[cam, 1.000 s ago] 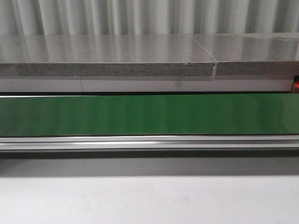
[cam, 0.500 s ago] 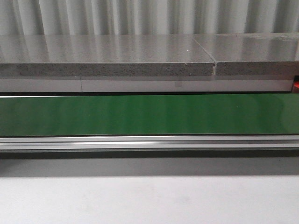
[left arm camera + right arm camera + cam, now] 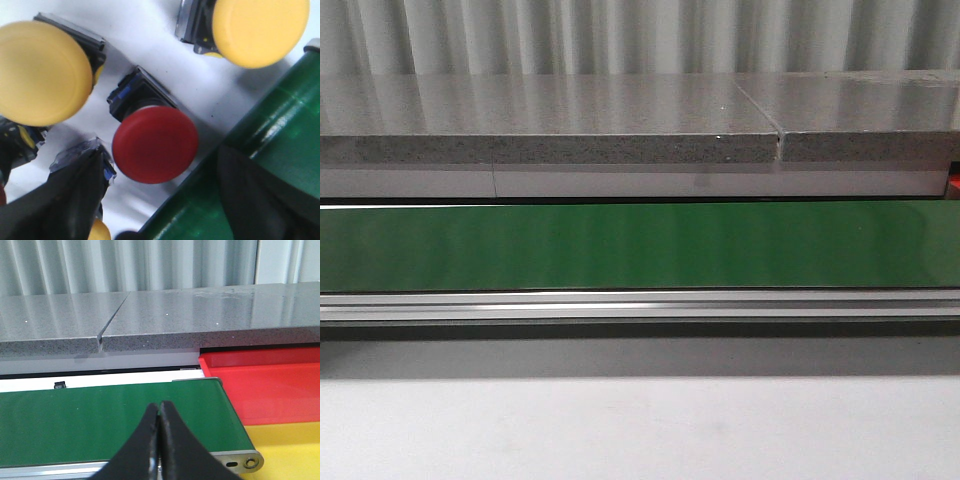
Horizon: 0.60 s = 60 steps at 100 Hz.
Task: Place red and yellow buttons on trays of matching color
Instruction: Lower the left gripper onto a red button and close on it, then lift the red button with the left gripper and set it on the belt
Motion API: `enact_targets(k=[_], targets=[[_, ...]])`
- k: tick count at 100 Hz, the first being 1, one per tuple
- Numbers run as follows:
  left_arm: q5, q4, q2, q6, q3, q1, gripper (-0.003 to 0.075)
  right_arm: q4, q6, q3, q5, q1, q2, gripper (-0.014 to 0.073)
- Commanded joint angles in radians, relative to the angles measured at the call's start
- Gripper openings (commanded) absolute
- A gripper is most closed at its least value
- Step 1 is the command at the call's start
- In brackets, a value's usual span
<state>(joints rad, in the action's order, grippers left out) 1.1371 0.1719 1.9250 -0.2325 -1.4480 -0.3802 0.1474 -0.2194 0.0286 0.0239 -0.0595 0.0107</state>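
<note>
In the left wrist view a red button (image 3: 155, 144) on a black base lies on a white surface. Two yellow buttons lie around it, one large (image 3: 42, 72) and one further off (image 3: 260, 30). My left gripper (image 3: 160, 187) is open, its two dark fingers on either side of the red button's near rim, nothing held. In the right wrist view my right gripper (image 3: 160, 412) is shut and empty over the green belt (image 3: 100, 420). The red tray (image 3: 270, 385) and yellow tray (image 3: 290, 450) lie beside the belt's end. Neither gripper shows in the front view.
The green conveyor belt (image 3: 640, 245) runs across the front view with a metal rail (image 3: 640, 305) in front and a grey stone ledge (image 3: 550, 120) behind. The belt's edge (image 3: 280, 150) lies close beside the red button. Another yellow button (image 3: 97, 232) peeks by the left finger.
</note>
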Motion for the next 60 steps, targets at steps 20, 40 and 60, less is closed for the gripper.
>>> enact_targets(k=[20, 40, 60], targets=[[-0.007, 0.009, -0.047, -0.008, -0.026, -0.001, 0.0295, 0.008, 0.007, -0.019, -0.079, -0.006, 0.018, -0.0066], [-0.007, 0.009, -0.048, -0.008, -0.026, -0.001, 0.0142, 0.008, 0.007, -0.019, -0.079, -0.006, 0.018, -0.0066], [-0.007, 0.007, -0.068, -0.005, -0.037, -0.001, 0.0092, 0.008, 0.007, -0.019, -0.079, -0.006, 0.018, -0.0066]])
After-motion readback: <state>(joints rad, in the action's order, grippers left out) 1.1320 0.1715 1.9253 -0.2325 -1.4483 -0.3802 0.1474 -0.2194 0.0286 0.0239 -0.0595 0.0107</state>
